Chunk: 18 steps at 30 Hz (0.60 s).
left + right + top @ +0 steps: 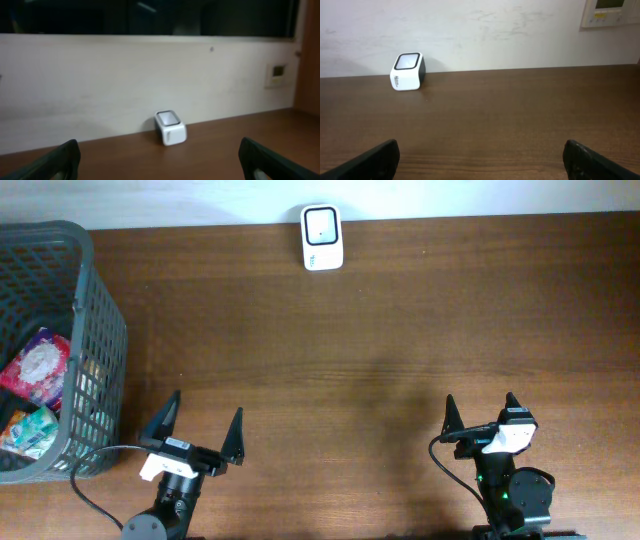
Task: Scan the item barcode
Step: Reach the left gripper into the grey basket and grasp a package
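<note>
A white barcode scanner (322, 237) is seen standing at the middle of the far edge of the brown tabletop (350, 350), against the pale wall. A grey mesh basket (100, 310) is placed at the left edge. Inside it, a pink packet (40, 365) and a green packet (28, 432) are seen lying. The left hand (208, 404) is held near the near edge, just beside the basket, with its fingers spread wide apart and nothing gripped. The right hand (480, 400) is held near the near edge towards the right. Its fingers are likewise spread apart and nothing is gripped.
</note>
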### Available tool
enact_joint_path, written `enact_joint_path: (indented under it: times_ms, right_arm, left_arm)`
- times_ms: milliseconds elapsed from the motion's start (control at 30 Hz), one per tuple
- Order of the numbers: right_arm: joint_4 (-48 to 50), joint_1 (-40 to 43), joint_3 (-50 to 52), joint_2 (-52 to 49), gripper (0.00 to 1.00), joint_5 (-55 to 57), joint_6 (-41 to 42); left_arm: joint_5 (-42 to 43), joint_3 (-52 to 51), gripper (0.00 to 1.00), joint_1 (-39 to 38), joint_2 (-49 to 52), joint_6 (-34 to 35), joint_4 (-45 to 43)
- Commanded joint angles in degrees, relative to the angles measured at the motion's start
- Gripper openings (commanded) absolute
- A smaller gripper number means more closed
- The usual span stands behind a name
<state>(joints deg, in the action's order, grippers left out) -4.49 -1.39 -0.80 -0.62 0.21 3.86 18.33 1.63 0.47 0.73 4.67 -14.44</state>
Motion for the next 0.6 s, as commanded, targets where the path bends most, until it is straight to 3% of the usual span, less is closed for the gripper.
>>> enact_joint_path:
  times_ms: [0, 67, 167, 200, 267, 333, 367, 467, 533, 567]
  right_arm:
    - [-0.2, -0.44, 0.48, 0.11, 0.98, 0.5, -0.39]
    - [-0.17, -0.44, 0.48, 0.11, 0.99, 0.5, -0.39]
    - [-0.2, -0.44, 0.48, 0.11, 0.99, 0.48, -0.39]
    - [-0.17, -0.44, 0.48, 0.11, 0.99, 0.5, -0.39]
    - [-0.17, -0.44, 0.48, 0.11, 0.99, 0.5, -0.39]
    - [-0.17, -0.44, 0.48, 0.11, 0.99, 0.48, -0.39]
    - [-0.17, -0.44, 0.48, 0.11, 0.99, 0.5, -0.39]
    - [-0.17, -0.44, 0.48, 0.11, 0.99, 0.5, -0.39]
    - [-0.17, -0.44, 0.48, 0.11, 0.99, 0.5, -0.39]
    - [-0.17, -0.44, 0.48, 0.11, 0.99, 0.5, -0.39]
  left_arm:
    - [1.84, 9.64, 0.99, 0.2, 1.22, 3.21, 1.27]
    - [-3.02, 20.02, 0.99, 0.2, 6.47, 3.21, 10.69]
    - [-1.95, 42.73, 0.99, 0.2, 23.15, -7.21, 30.45]
    - [0.81, 49.24, 0.99, 0.2, 28.0, -7.34, 34.01]
    - [-1.73, 56.13, 0.99, 0.24, 33.35, -10.56, 35.17]
    - [-13.68, 68.39, 0.99, 0.24, 43.69, -9.01, 41.48]
    - [-18.58, 80.3, 0.99, 0.79, 52.98, -9.09, 53.35]
    - [-17.0, 113.96, 0.99, 5.84, 79.73, -9.49, 81.15]
    - [-16.61, 126.46, 0.99, 9.35, 89.53, -8.61, 86.95]
    - [-16.59, 132.8, 0.99, 14.88, 94.84, -5.57, 88.74]
